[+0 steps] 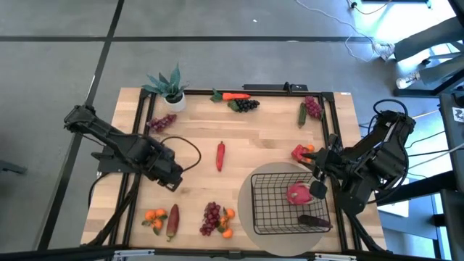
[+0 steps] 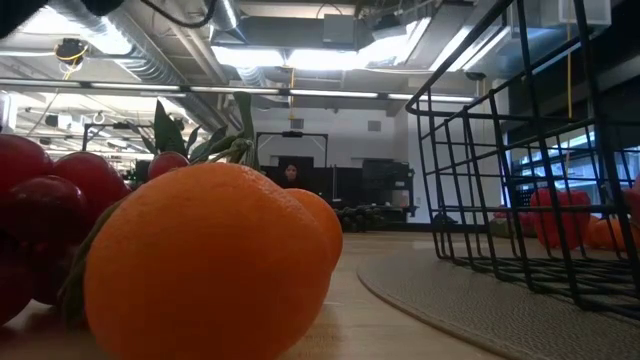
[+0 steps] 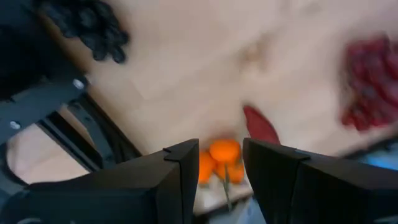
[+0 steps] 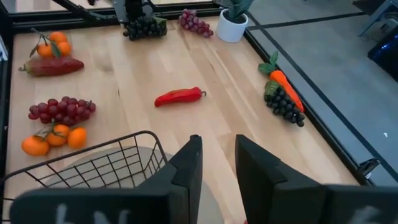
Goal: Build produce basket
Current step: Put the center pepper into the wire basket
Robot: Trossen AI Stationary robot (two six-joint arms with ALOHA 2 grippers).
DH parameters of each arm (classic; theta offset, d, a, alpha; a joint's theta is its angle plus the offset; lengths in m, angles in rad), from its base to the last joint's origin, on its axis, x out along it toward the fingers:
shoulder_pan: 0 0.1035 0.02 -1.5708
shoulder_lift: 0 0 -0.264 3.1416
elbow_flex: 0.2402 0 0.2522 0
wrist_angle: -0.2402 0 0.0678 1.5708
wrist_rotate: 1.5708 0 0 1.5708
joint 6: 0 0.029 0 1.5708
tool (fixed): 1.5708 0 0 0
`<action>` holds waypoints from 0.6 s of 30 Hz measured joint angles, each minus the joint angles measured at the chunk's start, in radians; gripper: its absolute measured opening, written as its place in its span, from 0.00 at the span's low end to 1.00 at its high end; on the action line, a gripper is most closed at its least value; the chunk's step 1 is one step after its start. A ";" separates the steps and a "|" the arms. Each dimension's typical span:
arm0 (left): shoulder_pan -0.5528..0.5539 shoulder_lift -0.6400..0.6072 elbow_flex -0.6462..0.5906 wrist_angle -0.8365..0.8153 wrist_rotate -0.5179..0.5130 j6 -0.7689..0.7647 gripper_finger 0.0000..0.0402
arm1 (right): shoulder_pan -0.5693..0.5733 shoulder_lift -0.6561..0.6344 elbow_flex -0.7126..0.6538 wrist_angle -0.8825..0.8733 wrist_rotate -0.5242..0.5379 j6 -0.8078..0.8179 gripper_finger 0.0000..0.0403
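Basket [image 1: 290, 206] holds 2 items; both tools empty, parted; left tool [image 1: 170, 176] should descend squarely over oranges [image 1: 154, 215].

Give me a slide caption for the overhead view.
Right pincer open above the basket holding a dragon fruit; left pincer open over the table, produce scattered around.

"How many grape bunches [image 1: 211, 217] do you count?"
"Five out on the wood. Two red peppers [image 1: 220, 155], three clusters of oranges [image 1: 154, 215], one carrot [image 1: 236, 96], one green pepper [image 1: 301, 114], one potato [image 1: 172, 221]."
"By your right gripper [image 4: 217, 149]?"
"One basket [image 1: 270, 190] and one dragon fruit [image 1: 296, 193]."
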 joint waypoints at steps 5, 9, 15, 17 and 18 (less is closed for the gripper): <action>0.053 0.000 -0.072 0.017 -0.133 -0.004 0.28 | 0.000 0.000 0.000 0.016 0.055 0.036 0.20; 0.148 0.000 -0.122 0.144 -0.183 0.111 0.28 | 0.000 0.000 0.000 0.025 0.077 0.071 0.20; 0.296 0.000 -0.223 0.536 -0.211 0.306 0.28 | 0.000 0.000 0.000 0.025 0.077 0.131 0.20; 0.337 0.003 -0.266 0.686 -0.186 0.335 0.28 | 0.000 0.000 0.000 0.025 0.077 0.131 0.20; 0.356 0.008 -0.288 0.755 -0.175 0.350 0.28 | 0.000 0.000 0.000 0.025 0.077 0.131 0.20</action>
